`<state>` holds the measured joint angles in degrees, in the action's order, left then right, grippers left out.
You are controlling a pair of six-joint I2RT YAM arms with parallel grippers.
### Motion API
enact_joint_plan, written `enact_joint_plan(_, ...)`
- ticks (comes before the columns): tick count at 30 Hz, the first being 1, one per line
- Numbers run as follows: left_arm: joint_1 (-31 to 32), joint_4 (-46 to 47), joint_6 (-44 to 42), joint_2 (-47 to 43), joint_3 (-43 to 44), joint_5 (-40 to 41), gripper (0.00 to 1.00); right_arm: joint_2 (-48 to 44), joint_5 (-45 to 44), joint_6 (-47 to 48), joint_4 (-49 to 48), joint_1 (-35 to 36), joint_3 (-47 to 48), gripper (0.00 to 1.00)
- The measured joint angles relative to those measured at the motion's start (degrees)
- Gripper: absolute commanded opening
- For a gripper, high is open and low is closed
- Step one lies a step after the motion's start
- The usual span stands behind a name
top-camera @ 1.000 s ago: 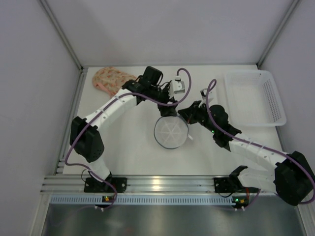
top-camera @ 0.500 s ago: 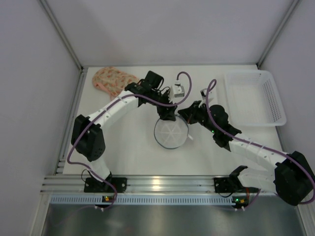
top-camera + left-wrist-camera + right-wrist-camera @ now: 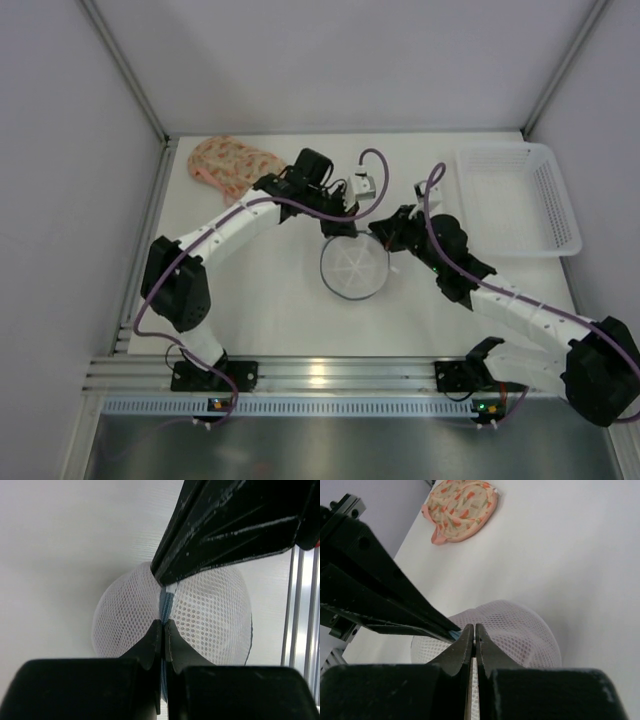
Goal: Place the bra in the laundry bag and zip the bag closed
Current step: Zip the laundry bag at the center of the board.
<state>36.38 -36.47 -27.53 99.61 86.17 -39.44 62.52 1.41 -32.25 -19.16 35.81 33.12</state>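
a plain white surface carries three things. a round white mesh laundry bag sits near its centre, with a blue zip band across its top. a floral peach-and-pink bra lies bunched at 10 o'clock, close to the far left corner. a white slatted plastic basket sits at 2 o'clock by the right edge, well apart from both.

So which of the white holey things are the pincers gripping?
The round white mesh bag mid-table; the rectangular white plastic basket sits apart, far right.
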Motion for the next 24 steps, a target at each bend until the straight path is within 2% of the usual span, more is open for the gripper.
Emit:
enact_joint_plan(7,-0.66,10.73,5.35,-14.47,-13.77,5.55,0.0,-4.74,-5.11,0.37,4.39,-0.59,0.0,0.0)
enact_joint_plan(10,-1.22,13.53,7.56,-19.06,-16.26,7.93,0.0,-7.02,-7.21,0.35,5.81,-1.05,-0.02,0.0)
enact_joint_plan(19,-1.18,19.21,13.86,-21.44,-22.73,9.73,0.0,-10.54,-9.53,1.51,9.03,-1.11,-0.02,0.0)
enact_joint_plan(24,-0.79,26.32,21.2,-27.47,-29.35,18.58,0.0,-10.73,-10.25,1.66,11.74,-1.11,0.0,0.0)
